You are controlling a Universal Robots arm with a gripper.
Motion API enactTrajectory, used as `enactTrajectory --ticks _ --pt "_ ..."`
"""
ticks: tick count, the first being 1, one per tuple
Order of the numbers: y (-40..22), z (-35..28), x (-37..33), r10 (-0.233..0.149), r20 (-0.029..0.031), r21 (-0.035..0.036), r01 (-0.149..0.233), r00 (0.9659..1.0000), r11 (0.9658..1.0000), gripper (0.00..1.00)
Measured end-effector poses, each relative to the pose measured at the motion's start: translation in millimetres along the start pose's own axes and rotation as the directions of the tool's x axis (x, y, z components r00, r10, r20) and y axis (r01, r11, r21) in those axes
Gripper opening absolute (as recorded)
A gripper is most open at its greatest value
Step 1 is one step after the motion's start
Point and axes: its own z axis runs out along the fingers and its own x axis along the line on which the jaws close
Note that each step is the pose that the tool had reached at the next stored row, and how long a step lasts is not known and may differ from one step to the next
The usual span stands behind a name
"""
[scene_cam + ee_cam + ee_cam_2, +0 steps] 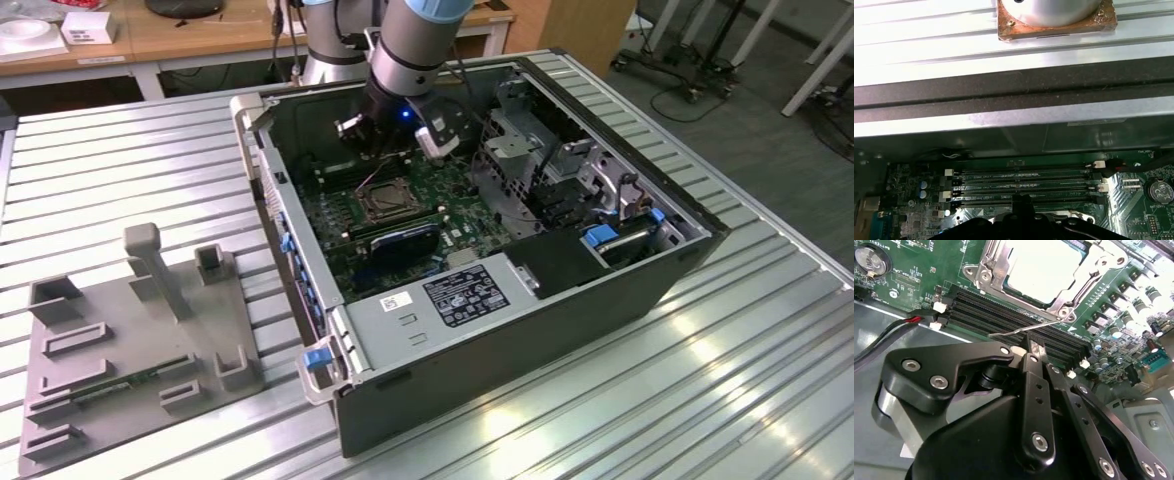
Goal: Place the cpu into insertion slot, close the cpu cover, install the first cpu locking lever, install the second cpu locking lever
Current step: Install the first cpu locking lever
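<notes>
Cpu [1046, 267], pale flat square, inside thin steel cpu cover [1059, 302] frame.

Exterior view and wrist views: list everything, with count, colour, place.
table: one, silver, under everything
computer case: one, black, open, on table
fixture stand: one, grey, exterior view's left
motherboard: one, green, inside case
cpu cover: one, steel, down flat on motherboard
cpu: one, silver, inside cover's window
memory slots: about four, black, beside cpu cover
locking lever: one, silver wire, beside memory slots
robot arm: one, grey-blue, reaching into case
end effector: one, black, near locking lever
</notes>
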Motion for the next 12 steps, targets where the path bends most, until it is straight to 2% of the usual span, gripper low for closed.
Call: enactTrajectory --ticks 3,8,12 --pt "0.1 -0.1 -1.4 0.0 -0.0009 0.0 0.0 1.0 1.0 0.11" --pt "0.8 -0.7 -10.7 0.003 -0.0065 0.0002 -0.003 1.0 1.0 0.11" --pt "0.6 0.6 -12.2 0.003 -0.0065 0.0019 -0.003 1.0 1.0 0.11"
